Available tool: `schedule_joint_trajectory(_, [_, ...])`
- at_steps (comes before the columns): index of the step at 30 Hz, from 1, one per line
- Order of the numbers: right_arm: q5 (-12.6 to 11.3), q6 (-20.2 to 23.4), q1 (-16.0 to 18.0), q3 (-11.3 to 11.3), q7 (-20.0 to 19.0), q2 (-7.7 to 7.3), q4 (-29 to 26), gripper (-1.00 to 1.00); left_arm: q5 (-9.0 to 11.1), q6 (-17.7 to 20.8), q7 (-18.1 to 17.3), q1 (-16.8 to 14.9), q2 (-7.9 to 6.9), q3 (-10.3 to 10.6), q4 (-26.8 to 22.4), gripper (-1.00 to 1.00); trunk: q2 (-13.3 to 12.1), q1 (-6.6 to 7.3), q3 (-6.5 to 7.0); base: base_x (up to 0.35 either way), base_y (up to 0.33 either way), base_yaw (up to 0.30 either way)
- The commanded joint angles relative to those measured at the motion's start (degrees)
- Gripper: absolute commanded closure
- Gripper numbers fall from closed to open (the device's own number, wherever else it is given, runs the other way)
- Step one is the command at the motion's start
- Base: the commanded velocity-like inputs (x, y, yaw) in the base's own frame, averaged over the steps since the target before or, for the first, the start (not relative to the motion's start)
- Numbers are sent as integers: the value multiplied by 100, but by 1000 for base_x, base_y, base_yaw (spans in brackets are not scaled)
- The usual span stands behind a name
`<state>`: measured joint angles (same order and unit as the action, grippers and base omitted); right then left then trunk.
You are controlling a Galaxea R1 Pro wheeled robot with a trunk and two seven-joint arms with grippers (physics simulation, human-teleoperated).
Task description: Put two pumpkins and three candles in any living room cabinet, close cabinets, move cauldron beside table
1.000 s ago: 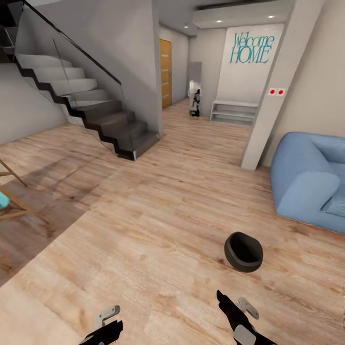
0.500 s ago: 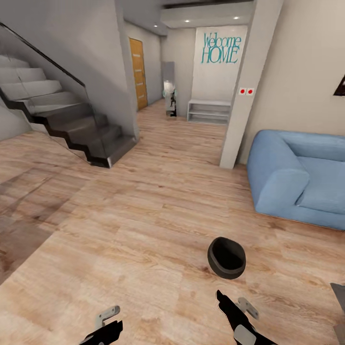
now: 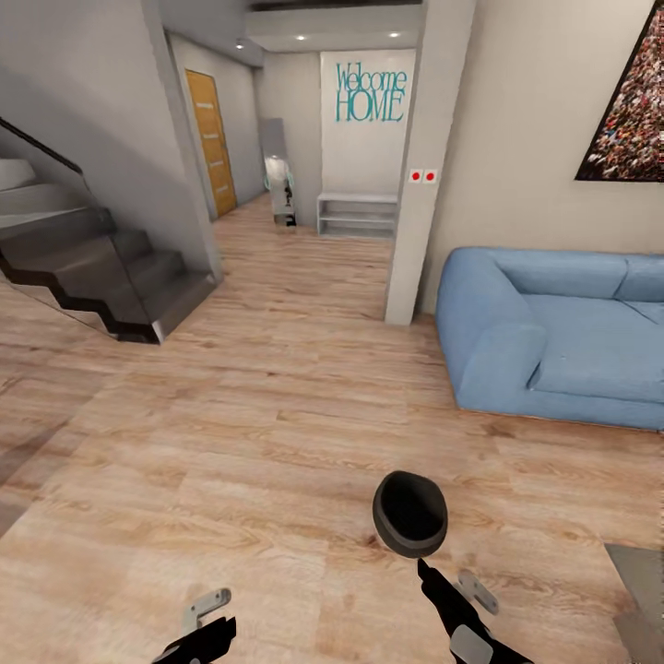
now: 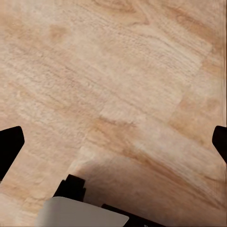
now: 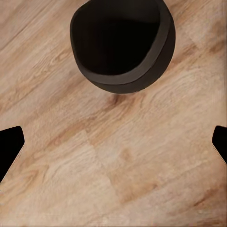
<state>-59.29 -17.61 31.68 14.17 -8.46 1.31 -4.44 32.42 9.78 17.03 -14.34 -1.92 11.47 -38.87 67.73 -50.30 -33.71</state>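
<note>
We see the cauldron on the wooden floor, standing upright with its mouth facing up, just ahead of our right gripper. In the right wrist view the cauldron lies beyond the fingertips, which stand wide apart at the picture's edges with nothing between them. Our left gripper hangs low over bare floor; its dark fingertips are likewise spread wide and empty. A blue sofa stands against the wall to the right, well apart from the cauldron, and a staircase rises at the left.
</note>
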Motion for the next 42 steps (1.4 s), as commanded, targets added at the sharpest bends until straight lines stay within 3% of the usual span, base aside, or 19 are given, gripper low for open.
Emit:
schedule_joint_trajectory(1, [-61,-24,9,37,-32,1,14,-100,47,14,55,0,-10,40,-15,-100,3,-3,-5,323,0,-280])
schedule_joint_trajectory(18, [-57,-24,6,42,-41,1,14,-100,45,13,55,-1,-18,40,-15,-100,3,-3,-5,325,0,-148])
schedule_joint_trajectory(42, [-57,-24,6,42,-41,1,14,-100,37,12,55,-1,-10,47,-15,-100,3,-3,39,325,0,-272])
